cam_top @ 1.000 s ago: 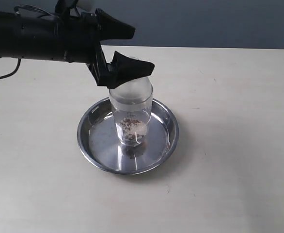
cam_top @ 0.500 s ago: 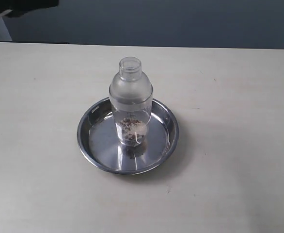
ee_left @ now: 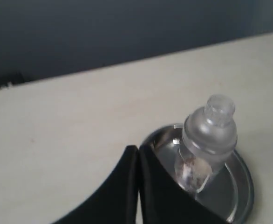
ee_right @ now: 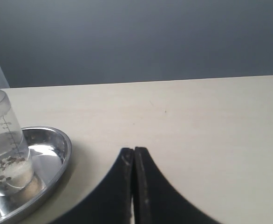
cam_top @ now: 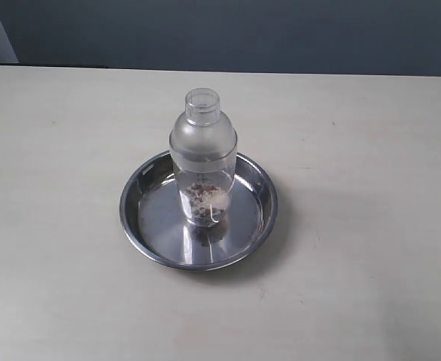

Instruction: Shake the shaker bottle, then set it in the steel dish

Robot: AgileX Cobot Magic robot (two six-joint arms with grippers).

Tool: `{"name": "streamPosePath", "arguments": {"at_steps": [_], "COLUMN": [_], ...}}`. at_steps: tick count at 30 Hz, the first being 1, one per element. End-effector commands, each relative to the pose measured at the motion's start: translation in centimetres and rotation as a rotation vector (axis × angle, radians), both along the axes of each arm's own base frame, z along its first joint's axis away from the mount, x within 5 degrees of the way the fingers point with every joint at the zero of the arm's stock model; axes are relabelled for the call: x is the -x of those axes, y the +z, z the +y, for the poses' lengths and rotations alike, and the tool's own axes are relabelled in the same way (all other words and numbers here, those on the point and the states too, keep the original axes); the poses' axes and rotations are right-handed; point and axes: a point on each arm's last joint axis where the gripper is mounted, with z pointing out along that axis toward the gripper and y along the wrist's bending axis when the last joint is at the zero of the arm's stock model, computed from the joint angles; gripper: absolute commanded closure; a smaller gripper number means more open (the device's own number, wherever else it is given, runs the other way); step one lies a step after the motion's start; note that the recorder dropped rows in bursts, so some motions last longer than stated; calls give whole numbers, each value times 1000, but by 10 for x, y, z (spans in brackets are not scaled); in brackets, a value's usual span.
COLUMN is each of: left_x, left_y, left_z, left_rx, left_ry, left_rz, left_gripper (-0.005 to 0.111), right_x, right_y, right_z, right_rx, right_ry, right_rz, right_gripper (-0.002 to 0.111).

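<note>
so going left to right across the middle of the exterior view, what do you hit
table → left rim of the steel dish → shaker bottle, standing upright inside the dish → right rim of the dish → table again

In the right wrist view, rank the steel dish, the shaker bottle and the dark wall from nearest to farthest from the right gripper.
From the right gripper:
1. the steel dish: on the table, with its near rim closest.
2. the shaker bottle: upright inside the dish, past that rim.
3. the dark wall: beyond the table's far edge.
</note>
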Motion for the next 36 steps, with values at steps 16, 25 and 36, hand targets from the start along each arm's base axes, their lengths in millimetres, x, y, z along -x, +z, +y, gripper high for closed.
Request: {"name": "streamPosePath", "arguments": {"at_steps": [16, 25, 36], "left_x": [67, 62, 69], "left_y": [-41, -55, -173], "left_z": [4, 8, 18], "left_rx": [-63, -106, -436], "left_ry": [116, 154, 135], "left_rz": [-388, -391, -169], "left_gripper": [106, 106, 106], "right_x": [0, 0, 0], "right_y": [1, 1, 1], "right_z": [0, 0, 0], "right_rx": [-7, -7, -7], "right_ry": [-4, -4, -4], "right_rz": [-16, -16, -14], "right_gripper": [109, 109, 109]}}
